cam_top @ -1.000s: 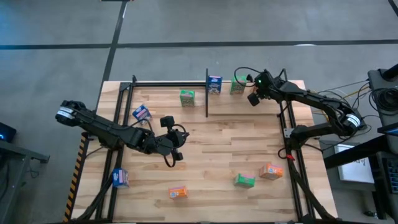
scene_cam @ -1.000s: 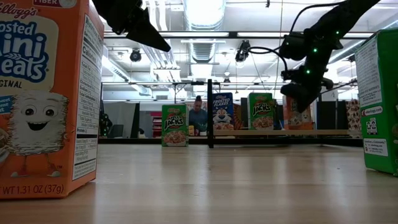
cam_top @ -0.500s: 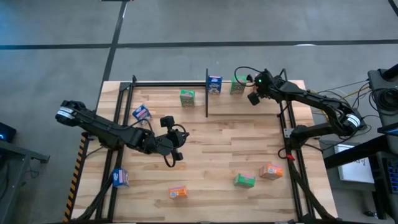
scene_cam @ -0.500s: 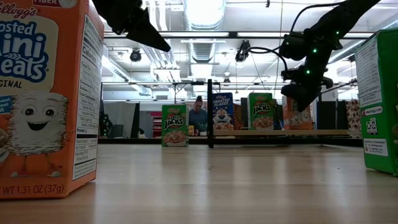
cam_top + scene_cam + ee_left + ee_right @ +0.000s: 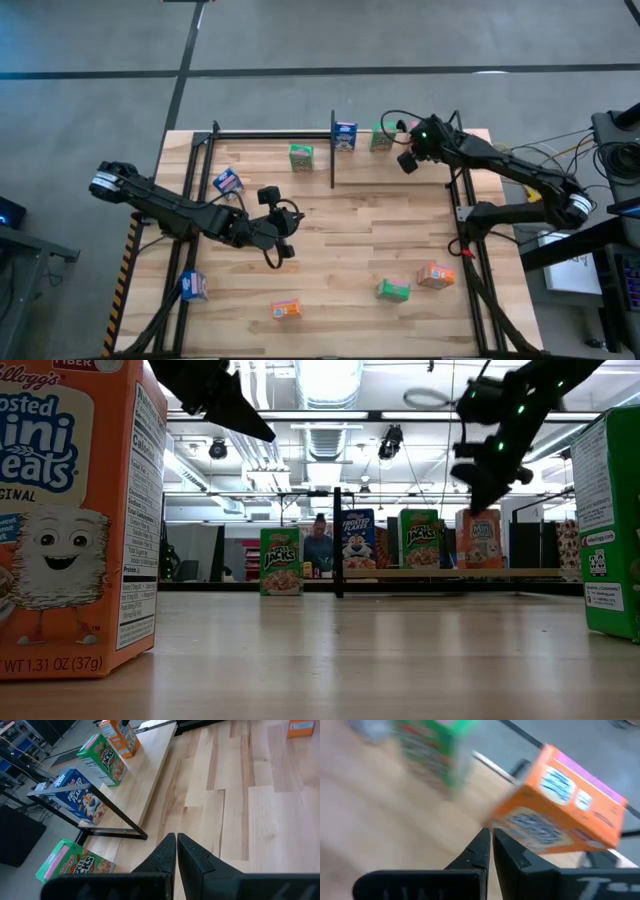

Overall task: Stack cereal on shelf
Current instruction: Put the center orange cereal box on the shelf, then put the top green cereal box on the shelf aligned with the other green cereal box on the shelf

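Note:
The shelf (image 5: 360, 150) runs along the table's far edge with its black divider (image 5: 337, 540). A blue box (image 5: 358, 540), a green box (image 5: 420, 539) and an orange box (image 5: 481, 540) stand upright on the board right of the divider. Another green box (image 5: 301, 157) stands left of the divider. My right gripper (image 5: 478, 508) is shut and hangs just above the orange box (image 5: 560, 815). My left gripper (image 5: 272, 260) is shut and waits above the middle of the table, left of centre; its wrist view (image 5: 176, 836) looks toward the shelf.
Loose boxes stand or lie on the table: blue ones (image 5: 227, 181) (image 5: 193, 286) on the left, an orange one (image 5: 286, 309) near the front, and a green one (image 5: 393, 290) beside an orange one (image 5: 435, 275) at the right front. Black frame posts (image 5: 462, 215) flank the table.
My right gripper has risen from in front of the orange box on the shelf and drawn slightly toward the table's right. The orange box stays upright on the board and now shows whole in the low view.

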You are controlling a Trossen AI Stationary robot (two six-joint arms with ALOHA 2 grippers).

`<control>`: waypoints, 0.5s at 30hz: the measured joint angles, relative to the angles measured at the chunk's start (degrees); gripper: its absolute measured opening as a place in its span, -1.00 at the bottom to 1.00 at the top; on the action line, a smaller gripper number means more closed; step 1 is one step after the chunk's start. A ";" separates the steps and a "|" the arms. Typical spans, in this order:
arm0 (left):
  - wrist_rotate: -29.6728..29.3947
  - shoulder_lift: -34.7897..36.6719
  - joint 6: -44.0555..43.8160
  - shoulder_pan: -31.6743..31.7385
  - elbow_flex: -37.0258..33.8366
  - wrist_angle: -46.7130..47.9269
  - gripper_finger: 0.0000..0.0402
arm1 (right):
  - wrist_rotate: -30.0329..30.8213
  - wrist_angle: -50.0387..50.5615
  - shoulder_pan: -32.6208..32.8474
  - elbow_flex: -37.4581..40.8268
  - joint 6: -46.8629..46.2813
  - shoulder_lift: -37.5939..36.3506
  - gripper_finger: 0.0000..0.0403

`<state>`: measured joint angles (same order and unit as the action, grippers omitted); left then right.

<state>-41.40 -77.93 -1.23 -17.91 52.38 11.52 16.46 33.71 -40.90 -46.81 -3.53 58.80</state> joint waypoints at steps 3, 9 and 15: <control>0.00 0.00 -0.81 0.00 0.00 -0.65 -1.00 | -2.65 -0.14 3.94 0.54 -0.35 -4.03 -0.94; -0.05 0.00 -1.77 0.00 0.00 -3.63 -1.00 | -3.42 -6.74 14.38 4.46 -0.50 -12.70 -0.94; -0.05 0.00 -5.60 0.00 0.02 -6.38 -1.00 | -4.05 -19.60 23.60 12.03 0.82 -20.70 -0.94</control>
<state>-41.45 -77.93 -6.83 -17.91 52.40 5.14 12.42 14.10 -17.30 -34.79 -2.71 38.11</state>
